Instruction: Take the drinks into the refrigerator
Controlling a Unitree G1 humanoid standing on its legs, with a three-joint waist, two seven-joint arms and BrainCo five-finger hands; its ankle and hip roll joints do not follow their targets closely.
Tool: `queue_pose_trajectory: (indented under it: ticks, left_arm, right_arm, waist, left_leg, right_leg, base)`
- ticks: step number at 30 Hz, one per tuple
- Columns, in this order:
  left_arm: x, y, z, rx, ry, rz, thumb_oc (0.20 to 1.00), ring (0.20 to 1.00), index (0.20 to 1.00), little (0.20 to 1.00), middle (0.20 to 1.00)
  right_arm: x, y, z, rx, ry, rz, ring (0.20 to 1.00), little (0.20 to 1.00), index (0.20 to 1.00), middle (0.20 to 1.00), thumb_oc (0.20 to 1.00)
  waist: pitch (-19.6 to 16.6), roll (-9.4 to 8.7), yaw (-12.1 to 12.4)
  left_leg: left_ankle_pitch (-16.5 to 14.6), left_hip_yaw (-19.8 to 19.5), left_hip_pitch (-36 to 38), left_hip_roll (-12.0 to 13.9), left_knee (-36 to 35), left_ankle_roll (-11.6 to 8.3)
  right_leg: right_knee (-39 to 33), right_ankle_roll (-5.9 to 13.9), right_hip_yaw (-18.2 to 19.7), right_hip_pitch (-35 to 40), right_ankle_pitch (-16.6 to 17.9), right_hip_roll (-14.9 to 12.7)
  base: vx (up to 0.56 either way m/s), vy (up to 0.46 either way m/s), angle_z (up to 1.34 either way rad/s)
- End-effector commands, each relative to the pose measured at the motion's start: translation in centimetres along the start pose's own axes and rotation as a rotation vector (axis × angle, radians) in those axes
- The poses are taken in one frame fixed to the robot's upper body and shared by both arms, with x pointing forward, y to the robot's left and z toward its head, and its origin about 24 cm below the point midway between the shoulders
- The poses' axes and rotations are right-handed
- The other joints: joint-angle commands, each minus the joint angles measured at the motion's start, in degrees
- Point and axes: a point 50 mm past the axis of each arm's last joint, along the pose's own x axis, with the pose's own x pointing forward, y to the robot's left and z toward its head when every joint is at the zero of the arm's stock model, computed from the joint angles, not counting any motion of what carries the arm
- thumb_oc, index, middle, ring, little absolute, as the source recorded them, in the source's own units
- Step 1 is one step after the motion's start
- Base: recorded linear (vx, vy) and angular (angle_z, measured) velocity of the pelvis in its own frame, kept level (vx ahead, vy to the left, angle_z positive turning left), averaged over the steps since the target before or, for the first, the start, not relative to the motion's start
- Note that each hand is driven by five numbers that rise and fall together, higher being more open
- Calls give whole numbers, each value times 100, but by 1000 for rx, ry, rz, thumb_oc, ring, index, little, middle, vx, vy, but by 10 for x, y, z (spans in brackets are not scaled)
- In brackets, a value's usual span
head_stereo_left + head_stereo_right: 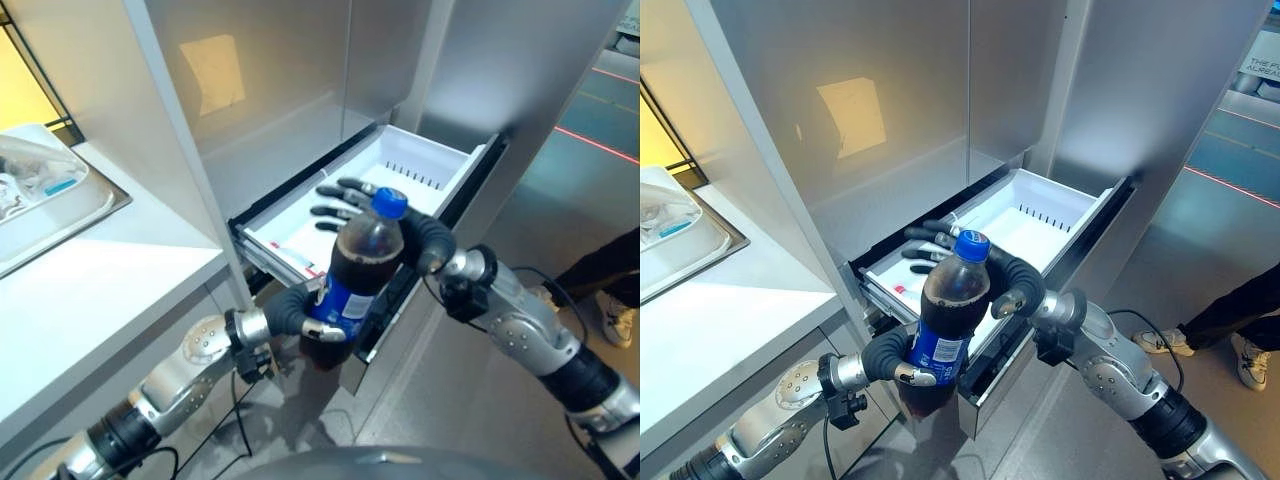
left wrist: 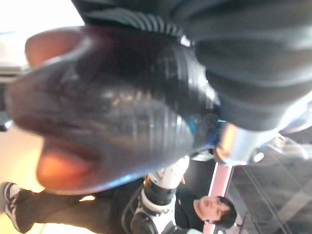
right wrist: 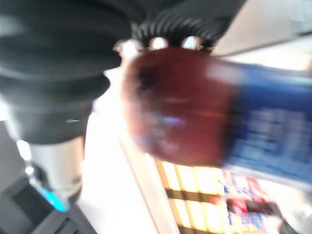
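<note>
From where I stand, the cola bottle (image 1: 358, 275) is upright in the air just in front of the open refrigerator drawer (image 1: 425, 160), not yet inside it. The left hand (image 1: 300, 312) comes up from about 7 o'clock and has its fingers wrapped round the lower body, over the blue label. The right hand (image 1: 1008, 280) reaches in from 4 o'clock; its dark cover is near the bottle's shoulder, while its fingers (image 1: 345, 200) stretch out flat over the white drawer, relaxed rather than clenched.

The bottle looks nearly full of dark soda, so I would judge it fairly heavy for its size, with the weight shifting if tipped. The plastic wall is stiff enough under pressure but smooth and likely slick, more so if damp. The labelled waist, where the left hand already grips, seems the safest place to hold; the neck under the blue cap (image 1: 971, 243) is narrow and gives less purchase.

The label is blue with some lighter print, but nothing on it can be read from here. A white desk (image 1: 100, 290) lies at 9 o'clock, and a person's shoes (image 1: 1250, 360) show at 3 o'clock.
</note>
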Motion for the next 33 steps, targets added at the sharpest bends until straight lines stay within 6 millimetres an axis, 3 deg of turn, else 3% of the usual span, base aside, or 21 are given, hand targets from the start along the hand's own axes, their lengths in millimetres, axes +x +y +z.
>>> queue_pose_trajectory:
  ticks: [1,5,15,22,27,30,33]
  left_arm:
    - [10,21,36,84,-199,80,200,200,200,200,200]
    - [9,21,37,77,-209,92,200,200,200,200,200]
    - [10,21,40,94,-212,92,200,200,200,200,200]
    - [13,20,42,117,-213,79,200,200,200,200,200]
    - [15,19,41,134,-201,65,200,200,200,200,200]
    - [15,19,41,155,-189,59,200,200,200,200,200]
    - [14,19,41,154,-189,52,200,200,200,200,200]
  right_arm:
    - [17,10,42,-210,-199,71,1000,1000,1000,1000,1000]
    - [20,15,53,-321,-230,79,1000,1000,1000,1000,1000]
    - [22,17,33,-215,-168,100,1000,1000,1000,1000,1000]
    - [16,16,-13,167,-89,66,1000,1000,1000,1000,1000]
    - [12,29,-44,482,-23,86,1000,1000,1000,1000,1000]
    - [11,30,-49,541,-8,80,1000,1000,1000,1000,1000]
    - [12,28,-38,513,-21,120,1000,1000,1000,1000,1000]
  waist:
    - [-106,-117,-8]
    - [-130,-108,-7]
    - [-129,-121,2]
    - [-104,-157,17]
    - [-79,-197,50]
    - [-68,-209,74]
    - [-57,-213,85]
  left_leg:
    - [-198,-442,-211,-241,50,372]
    - [-214,-437,-205,-241,46,373]
    - [-221,-489,-187,-241,44,375]
    - [-209,-513,-190,-253,50,376]
    - [-198,-545,-199,-254,54,370]
    - [-192,-552,-208,-253,65,367]
    - [-180,-561,-225,-253,65,352]
  right_leg:
    - [385,53,-379,168,-476,86]
    - [380,54,-369,182,-482,90]
    - [358,40,-383,207,-494,91]
    - [372,30,-439,215,-498,78]
    - [377,27,-460,221,-496,72]
    - [387,25,-488,219,-498,67]
    - [387,30,-534,228,-498,61]
  base:
    - [0,0,0]
    - [0,0,0]
    - [0,0,0]
    - [0,0,0]
    - [0,0,0]
    - [0,0,0]
    - [0,0,0]
